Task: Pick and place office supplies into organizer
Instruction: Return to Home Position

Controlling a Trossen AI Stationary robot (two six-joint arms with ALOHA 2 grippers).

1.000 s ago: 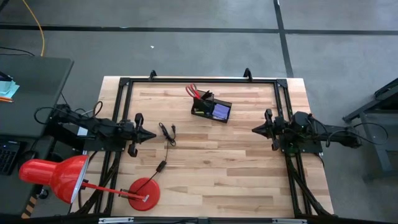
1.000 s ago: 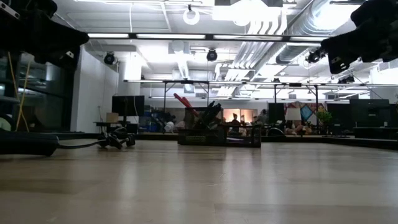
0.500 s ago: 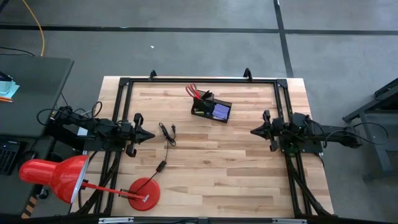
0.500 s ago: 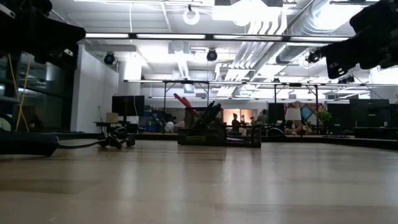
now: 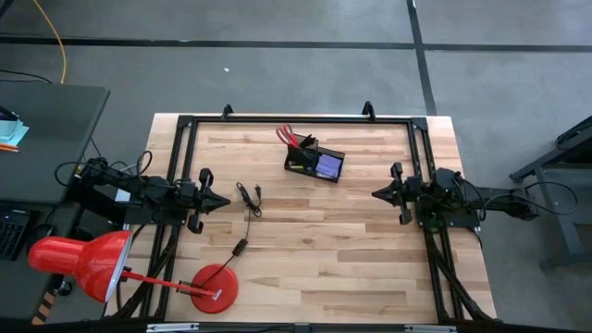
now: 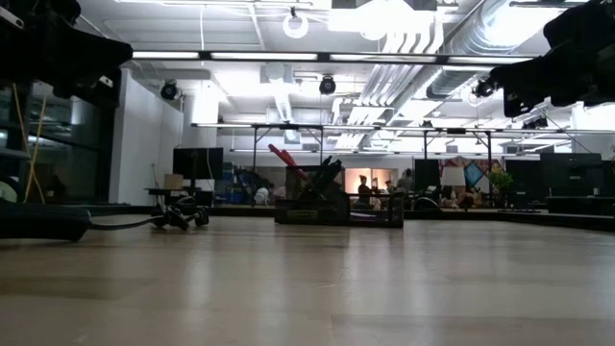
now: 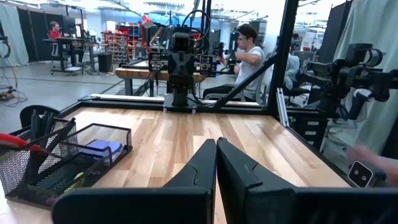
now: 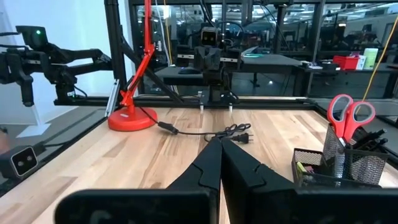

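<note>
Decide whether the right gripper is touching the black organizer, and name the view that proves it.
Apart. The high view shows bare table between the shut right gripper and the organizer. The left gripper waits on the opposite side.

Scissors [image 8: 348, 115] blades hidden inside organizer [image 8: 368, 168]

Bright white ceiling strip lights [image 6: 240, 55] blaze overhead, throwing a soft sheen across the pale wooden table [image 6: 307, 288], with only faint shadows.
</note>
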